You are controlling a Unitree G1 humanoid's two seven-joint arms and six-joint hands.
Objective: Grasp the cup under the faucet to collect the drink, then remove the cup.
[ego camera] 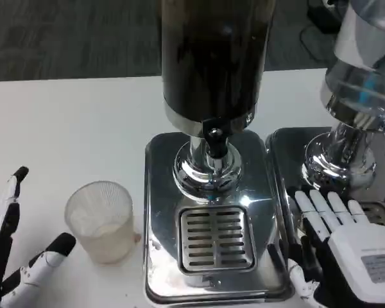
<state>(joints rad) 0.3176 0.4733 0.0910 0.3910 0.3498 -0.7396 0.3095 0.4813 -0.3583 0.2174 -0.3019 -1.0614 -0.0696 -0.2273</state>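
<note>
A clear ribbed plastic cup [102,221] stands upright on the white table, left of the silver dispenser base [160,160]. The dark drink tank [213,58] rises above the base, with its faucet [213,136] over the slotted drip grille [215,239]. Nothing stands on the grille. My left hand [16,250] is at the lower left, fingers spread, holding nothing, a short gap from the cup. My right hand [346,247] lies at the lower right beside the base, fingers stretched forward, holding nothing.
A second dispenser with a chrome stem [339,160] and its own silver base [285,144] stands at the right, close behind my right hand. White table [70,135] stretches to the left and back; dark floor lies beyond its far edge.
</note>
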